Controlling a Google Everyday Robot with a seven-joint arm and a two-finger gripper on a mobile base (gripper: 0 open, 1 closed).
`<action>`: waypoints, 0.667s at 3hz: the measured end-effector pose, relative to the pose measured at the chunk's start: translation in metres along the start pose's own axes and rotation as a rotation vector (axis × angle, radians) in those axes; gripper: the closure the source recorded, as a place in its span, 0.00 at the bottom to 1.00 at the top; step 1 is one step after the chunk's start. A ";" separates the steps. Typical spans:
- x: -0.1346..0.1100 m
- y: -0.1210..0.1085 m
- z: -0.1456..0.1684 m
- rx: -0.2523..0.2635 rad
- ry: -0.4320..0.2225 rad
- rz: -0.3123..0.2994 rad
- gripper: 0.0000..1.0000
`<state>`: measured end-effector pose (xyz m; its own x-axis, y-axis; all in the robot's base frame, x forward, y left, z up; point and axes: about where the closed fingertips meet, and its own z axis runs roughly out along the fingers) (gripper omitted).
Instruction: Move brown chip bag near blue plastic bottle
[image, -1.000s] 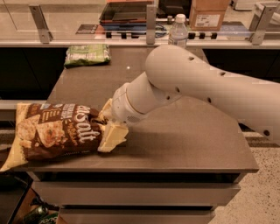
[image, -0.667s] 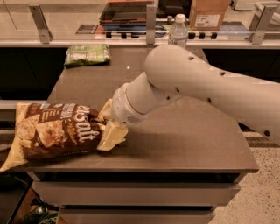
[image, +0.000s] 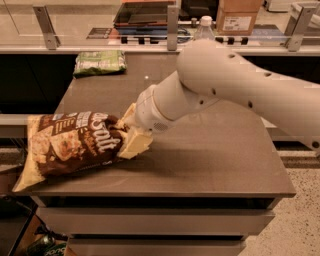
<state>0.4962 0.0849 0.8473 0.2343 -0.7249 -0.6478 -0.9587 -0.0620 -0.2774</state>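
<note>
— Both the brown chip bag and the gripper had slid a little toward the right of the frame since a second before. The bag's lower-left tip, which had reached the frame's left edge, sat clear of it.

— Was the gripper clamped on the bag?

— Yes. From my screen it sat at the bag's right, cream-coloured end, just left of the frame's centre. The white wrist and the crumpled foil hid the rest.

— Where did the bag lie?

— Flat on the dark table, in the left-middle of the frame, with its left end hanging past the table's left edge.

— And the blue plastic bottle?

— Upright at the top of the frame, right of centre. Only its white cap and shoulders showed above the white arm. It was well apart from the bag. A green bag lay in the upper left, on the table's far side, and a cardboard box stood just right of the bottle.
</note>
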 end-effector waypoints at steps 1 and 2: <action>0.006 -0.022 -0.027 0.058 -0.017 0.012 1.00; 0.015 -0.042 -0.050 0.117 -0.038 0.029 1.00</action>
<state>0.5321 0.0422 0.8851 0.2153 -0.6985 -0.6825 -0.9403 0.0403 -0.3379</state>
